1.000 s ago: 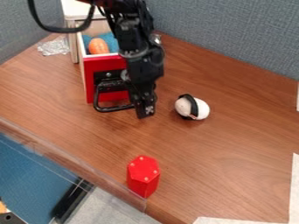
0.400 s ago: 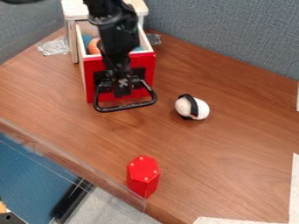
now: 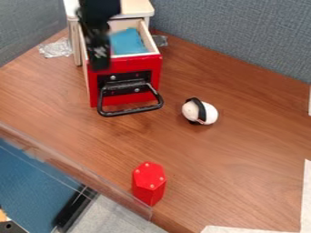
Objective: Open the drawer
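In the camera view, the drawer [image 3: 137, 63] stands well out from its small cabinet [image 3: 137, 8] at the back of the worktop [image 3: 237, 168], so the opening looks largely done; I judge that little is left beyond a further tug if it must come fully out. The black pincer [image 3: 98, 63] hangs over the drawer's left front corner, above the handle [image 3: 131, 111] and apart from it; whether it is open or closed I cannot tell.

The drawer has pale wooden sides and a flat, glossy red front; its handle is a smooth black loop with rounded corners. Inside lies soft-looking blue material [image 3: 128, 42]. The worktop has brown wood grain, and on it stands a red six-sided block [image 3: 148, 182] with a faceted body.
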Controlling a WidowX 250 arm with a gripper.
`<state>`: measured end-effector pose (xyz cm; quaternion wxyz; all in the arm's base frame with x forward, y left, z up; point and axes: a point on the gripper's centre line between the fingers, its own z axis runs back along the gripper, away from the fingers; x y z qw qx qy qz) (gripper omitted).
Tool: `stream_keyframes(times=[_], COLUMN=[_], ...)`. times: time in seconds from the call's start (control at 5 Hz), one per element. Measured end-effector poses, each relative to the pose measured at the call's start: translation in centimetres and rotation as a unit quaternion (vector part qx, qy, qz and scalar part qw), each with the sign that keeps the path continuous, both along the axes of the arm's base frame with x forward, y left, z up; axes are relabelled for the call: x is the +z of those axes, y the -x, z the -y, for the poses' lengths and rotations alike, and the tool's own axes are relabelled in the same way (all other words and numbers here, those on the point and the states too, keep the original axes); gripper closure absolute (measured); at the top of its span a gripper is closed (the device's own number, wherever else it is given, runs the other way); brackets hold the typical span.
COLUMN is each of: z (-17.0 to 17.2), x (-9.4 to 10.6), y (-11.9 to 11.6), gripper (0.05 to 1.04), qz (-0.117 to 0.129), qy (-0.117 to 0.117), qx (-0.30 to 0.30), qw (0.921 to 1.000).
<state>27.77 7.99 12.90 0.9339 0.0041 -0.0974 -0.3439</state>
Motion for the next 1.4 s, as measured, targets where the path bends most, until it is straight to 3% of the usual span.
stream_keyframes(times=[0.2, 0.4, 1.4], z=[-2.3, -3.8, -3.9], x=[1.9, 3.5, 3.4], y=[0.3, 0.3, 0.3], gripper=[0.083, 0.083, 0.083], qz=[-0.006, -0.011, -0.012], qy=[-0.013, -0.050, -0.050], qx=[0.007, 0.003, 0.004], qw=[0.9999, 0.9987, 0.9987])
